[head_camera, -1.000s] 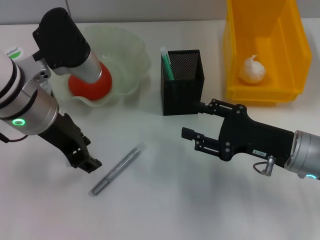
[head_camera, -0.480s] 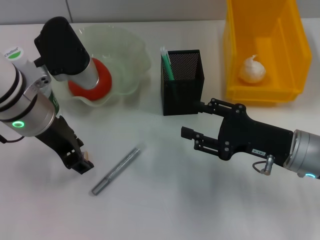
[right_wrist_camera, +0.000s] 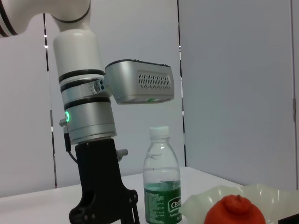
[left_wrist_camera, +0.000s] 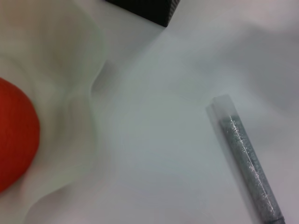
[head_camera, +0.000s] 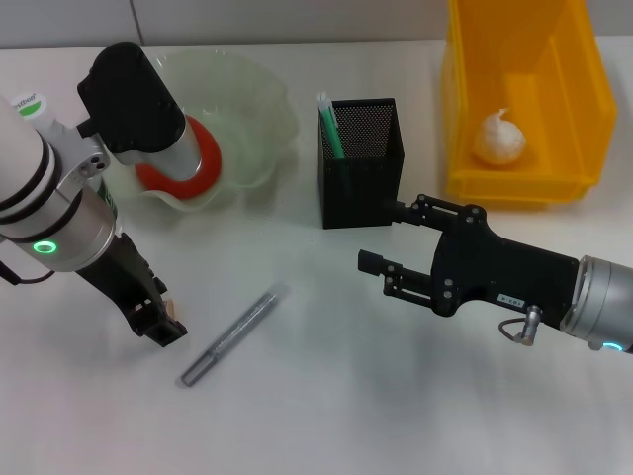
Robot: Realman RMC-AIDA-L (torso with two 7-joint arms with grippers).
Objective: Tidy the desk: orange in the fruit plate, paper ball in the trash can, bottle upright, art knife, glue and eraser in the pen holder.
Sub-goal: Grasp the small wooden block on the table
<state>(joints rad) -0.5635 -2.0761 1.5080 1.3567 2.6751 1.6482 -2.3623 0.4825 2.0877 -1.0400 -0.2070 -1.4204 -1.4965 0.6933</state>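
The knife [head_camera: 229, 337] lies on the desk, long axis running 1 to 7 o'clock, just at 3 o'clock of the left gripper [head_camera: 158, 325]; it is not held. The right gripper [head_camera: 388, 249], released, hangs farther off.

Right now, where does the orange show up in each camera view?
Head view: the orange lies in the fruit plate, partly hidden behind the left arm.
Left wrist view: orange at the picture's edge, cut off.
Right wrist view: orange low, beside the bottle.
Shared landmark: the fruit plate's wavy rim.
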